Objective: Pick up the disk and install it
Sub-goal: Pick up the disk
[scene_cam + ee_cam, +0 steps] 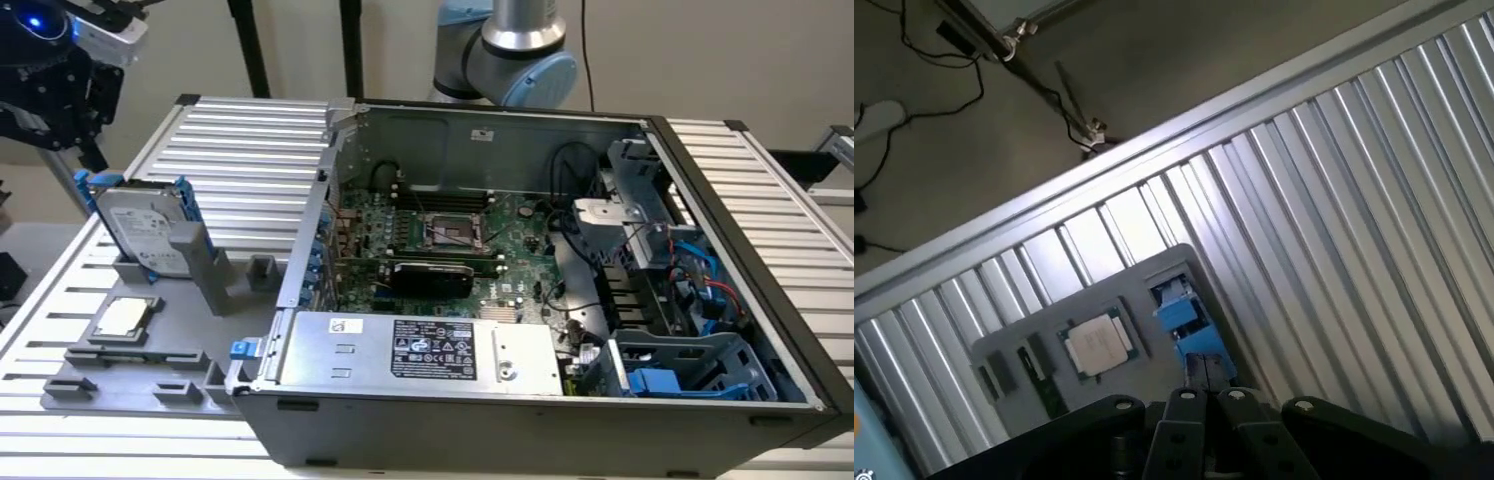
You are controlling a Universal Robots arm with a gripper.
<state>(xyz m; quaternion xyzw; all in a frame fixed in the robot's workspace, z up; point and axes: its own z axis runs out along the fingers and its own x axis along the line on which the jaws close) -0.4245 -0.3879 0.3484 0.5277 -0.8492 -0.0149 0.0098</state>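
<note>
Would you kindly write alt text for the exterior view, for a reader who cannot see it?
A disk stands upright in a grey holder at the exterior view's left, the gripper above it. Beside them lies an open computer case.

An open computer case (454, 135) lies on its side on a ribbed metal table (247, 140). Inside the case, a green circuit board (514, 235) covers the floor, with a square processor socket (454, 232) near its middle. A grey power supply (414, 350) with a black label sits along the case's near wall. A blue plastic drive cage (694, 365) fills the near corner on the exterior view's right. Outside the case, on the exterior view's left, rests a grey holder tray (187, 335). A small square silver chip (120, 318) lies flat on it. Beyond the table's edge, dark cables (944, 70) trail across the floor.
</note>
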